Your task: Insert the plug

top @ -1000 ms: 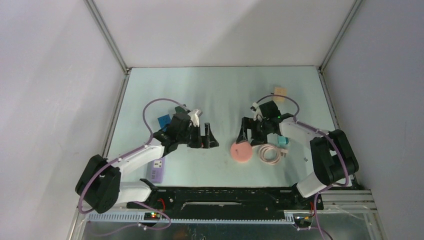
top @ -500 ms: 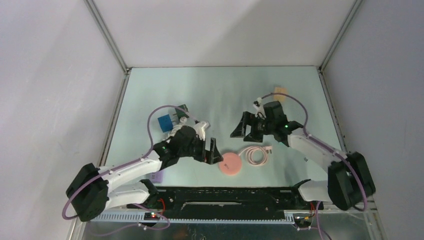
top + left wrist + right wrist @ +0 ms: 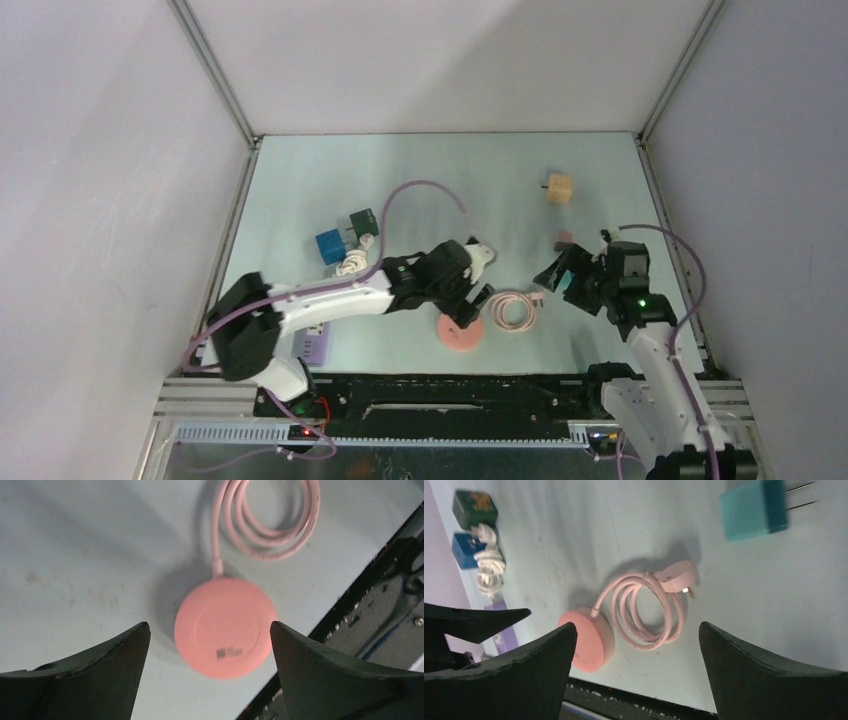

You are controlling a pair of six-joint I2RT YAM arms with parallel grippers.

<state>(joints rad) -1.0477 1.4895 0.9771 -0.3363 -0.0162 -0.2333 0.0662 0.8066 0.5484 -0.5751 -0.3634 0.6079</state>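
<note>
A pink cable coil [image 3: 515, 310] lies on the table, with a pink plug [image 3: 537, 297] at one end and a round pink disc [image 3: 462, 332] at the other. My left gripper [image 3: 472, 305] is open and empty, hovering right over the disc [image 3: 225, 627], which sits between its fingers. My right gripper [image 3: 556, 277] is open and empty, to the right of the coil [image 3: 649, 612] and the plug [image 3: 676, 575]. A purple power strip [image 3: 318, 346] lies at the near left, partly hidden under the left arm.
A teal two-pin adapter [image 3: 751, 510] lies beside the right gripper. A blue block [image 3: 328, 245], a green block [image 3: 364, 222] and a white cable bundle [image 3: 350, 265] sit at mid left. A tan block [image 3: 560, 187] is at the back right. The black near edge [image 3: 350, 605] is close to the disc.
My left arm has swung right and its gripper is now over the pink disc. My right arm has drawn back to the right and up, away from the coil.
</note>
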